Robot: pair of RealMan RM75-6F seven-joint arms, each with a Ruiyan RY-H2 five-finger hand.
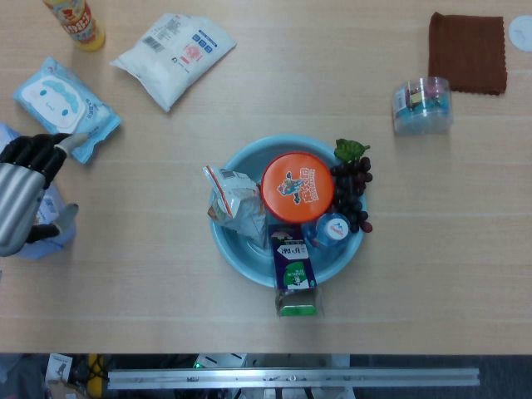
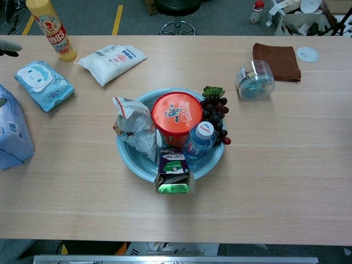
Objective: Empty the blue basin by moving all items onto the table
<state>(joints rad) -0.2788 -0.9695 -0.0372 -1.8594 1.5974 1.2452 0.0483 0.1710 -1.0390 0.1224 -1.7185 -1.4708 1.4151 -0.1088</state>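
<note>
The blue basin [image 1: 234, 249] sits near the middle of the counter [image 1: 432, 274] with nothing taken out yet. It holds an orange-lidded tub [image 1: 297, 187], a crumpled snack bag [image 1: 235, 202] at its 9 o'clock side, a small water bottle [image 1: 331, 230], a bunch of dark grapes [image 1: 352, 191] draped over the rim at 3 o'clock, and a drink carton [image 1: 293, 274] leaning out over the rim at 6 o'clock, its long axis running from 12 to 6.

The left hand [image 1: 25, 187] shows at the far left edge of the head view, above a blue tissue pack [image 2: 12, 129], its fingers [image 1: 41, 154] loosely curled and holding nothing that can be seen. From it, the basin lies well apart toward 3 o'clock, and the snack bag is the nearest item. The right hand is in neither view, so the left is likely the one to reach first.

The head view shows the hand's back; the chest view catches only a fingertip at its left edge, but shows how tall the bag and bottle stand.
</note>
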